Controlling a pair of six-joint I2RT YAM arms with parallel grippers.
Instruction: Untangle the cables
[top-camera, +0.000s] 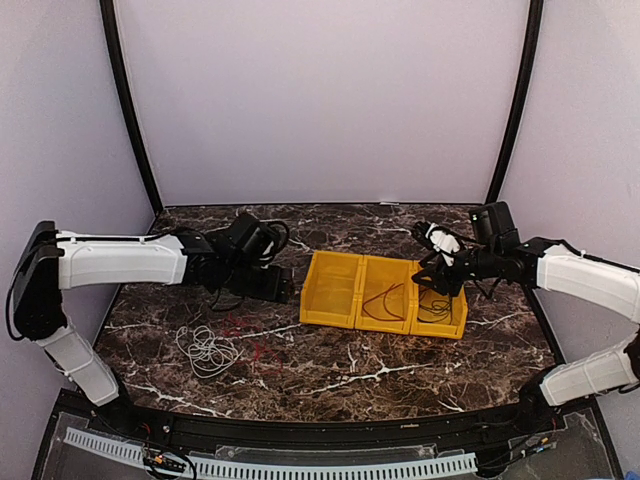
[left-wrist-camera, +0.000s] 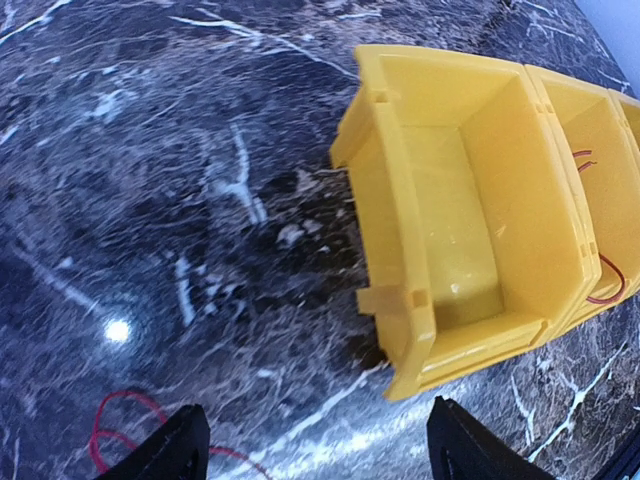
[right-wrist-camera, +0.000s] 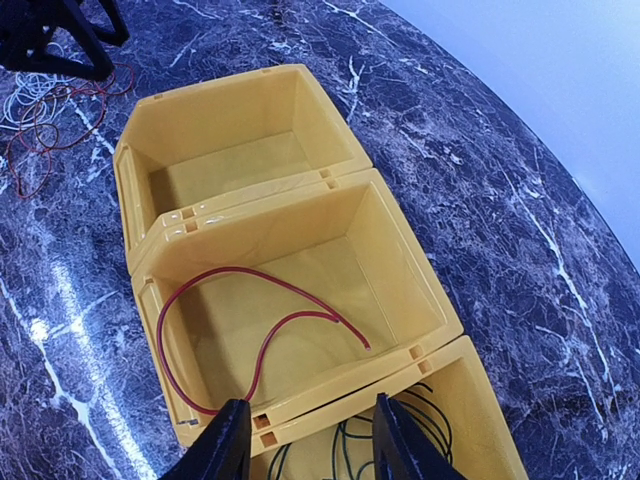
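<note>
Closest in, the two black fingers (left-wrist-camera: 170, 452) of the left end effector (left-wrist-camera: 315, 462) stand well apart with nothing between them, hanging over the dark marble-patterned surface (left-wrist-camera: 150, 200). Just beside its left finger, a loop of the thin red wire (left-wrist-camera: 108, 425) lies flat on the surface in a loose tangle. Seen from above, that tangle sits behind and below the left end effector. Further back on the same side is the thin white wire (top-camera: 206, 349), a loose coiled bundle whose edge meets the red one; whether they cross I cannot tell.

Ahead of the left end effector and to its right stands a row of three open yellow plastic bins, touching side to side. The left yellow bin (left-wrist-camera: 395, 190) is the one nearest to it.

The right end effector (right-wrist-camera: 310, 452) has its black fingers parted and gripping nothing, poised above the wall shared by the other two bins. Directly ahead of it, in the middle yellow bin (right-wrist-camera: 400, 270), a second length of red wire (right-wrist-camera: 260, 350) curves across the floor, one loop against the wall on the end effector's left. Beneath its fingers, in the right yellow bin (right-wrist-camera: 478, 400), the thin black wire (right-wrist-camera: 425, 420) lies in loops.
</note>
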